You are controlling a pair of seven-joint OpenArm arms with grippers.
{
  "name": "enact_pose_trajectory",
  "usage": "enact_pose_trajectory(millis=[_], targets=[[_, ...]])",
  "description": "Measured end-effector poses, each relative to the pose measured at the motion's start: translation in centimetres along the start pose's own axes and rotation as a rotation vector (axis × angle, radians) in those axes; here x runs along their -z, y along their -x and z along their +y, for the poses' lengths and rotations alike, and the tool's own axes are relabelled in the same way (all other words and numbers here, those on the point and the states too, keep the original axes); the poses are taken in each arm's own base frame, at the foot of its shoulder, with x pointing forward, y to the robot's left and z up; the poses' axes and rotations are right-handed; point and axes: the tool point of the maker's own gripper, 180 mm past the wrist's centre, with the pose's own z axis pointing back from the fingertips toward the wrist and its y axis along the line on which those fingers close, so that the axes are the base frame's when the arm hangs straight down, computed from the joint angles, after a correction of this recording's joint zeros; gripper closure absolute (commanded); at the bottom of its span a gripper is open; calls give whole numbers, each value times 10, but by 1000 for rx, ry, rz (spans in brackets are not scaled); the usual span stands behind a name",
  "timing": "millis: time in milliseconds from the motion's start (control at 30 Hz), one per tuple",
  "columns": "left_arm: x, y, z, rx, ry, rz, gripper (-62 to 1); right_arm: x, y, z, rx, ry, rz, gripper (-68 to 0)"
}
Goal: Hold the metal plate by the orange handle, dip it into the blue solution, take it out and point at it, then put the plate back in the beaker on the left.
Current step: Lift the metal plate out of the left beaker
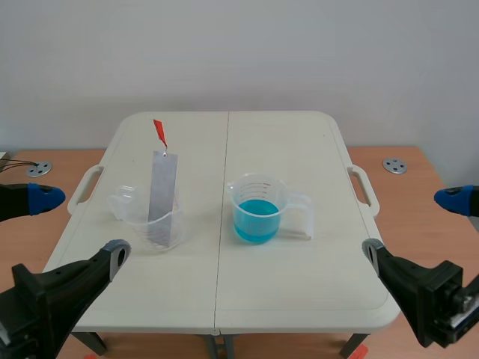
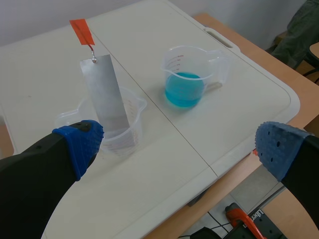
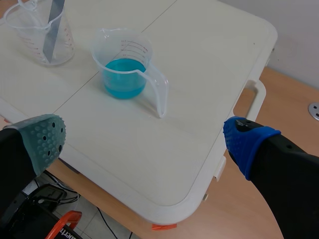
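While both arms are hanging low off the near edge of the white table [image 1: 284, 142], the left gripper [image 2: 179, 149] is standing released, fingers wide apart and gripping nothing. It is hovering off the near left corner, apart from the left beaker [image 1: 176, 224]. Right gripper [image 3: 145, 141] is likewise standing released and empty. Its grey-green pad [image 3: 45, 139] and blue pad [image 3: 246, 142] are hovering off the near right corner, well apart from both beakers. Metal plate [image 1: 162, 187] is standing in the left beaker, leaning slightly, its lower end resting inside and its upper part rising well above the rim. Orange handle [image 1: 159, 132] is sticking up from the plate's top end on a small link. Left beaker is sitting on the table's left half, between the left edge and the centre seam [image 1: 223, 224]. Right beaker [image 1: 258, 187], clear with printed graduations, is sitting just right of the seam, its handle facing the right edge, about level with the left beaker. Blue solution [image 1: 256, 221] is filling roughly its lower half. The two beakers are sitting near each other, not touching. Wooden surface [image 1: 426, 194] is showing beyond the left and right edges, carrying a round metal disc [image 1: 394, 165] on each side.
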Motion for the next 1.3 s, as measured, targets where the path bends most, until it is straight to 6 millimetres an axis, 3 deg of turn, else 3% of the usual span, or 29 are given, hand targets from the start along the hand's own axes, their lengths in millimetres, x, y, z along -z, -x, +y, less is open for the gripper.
enact_pose_trajectory(millis=[300, 533, 567, 600, 700, 733, 800, 1033, 1300], targets=[[0, 0, 0, 0, 0, 0, -623, 8, -10, -5, -20, 6, -25, -663], [0, 0, 0, 0, 0, 0, -623, 30, -28, 4, -26, -38, -85, -663], [0, 0, 0, 0, 0, 0, -601, 34, -27, 5, -26, -45, -79, -663], [0, 0, 0, 0, 0, -1, -489, 39, -27, 5, -25, -50, -81, -663], [0, 0, 0, 1, 0, 0, -29, 53, -30, 5, -26, -61, -98, -663], [0, 0, 0, 2, 0, 1, -13, 58, -31, 6, -26, -68, -103, -663], [0, 0, 0, 3, 0, 0, -43, 68, -33, 7, -30, -84, -112, -663], [-4, 8, 3, 33, -28, 36, -43, 101, -44, 10, -44, -127, -146, -663], [-56, 61, 11, 15, -125, 264, -43, 144, -54, 15, -1, -149, -176, -663]])
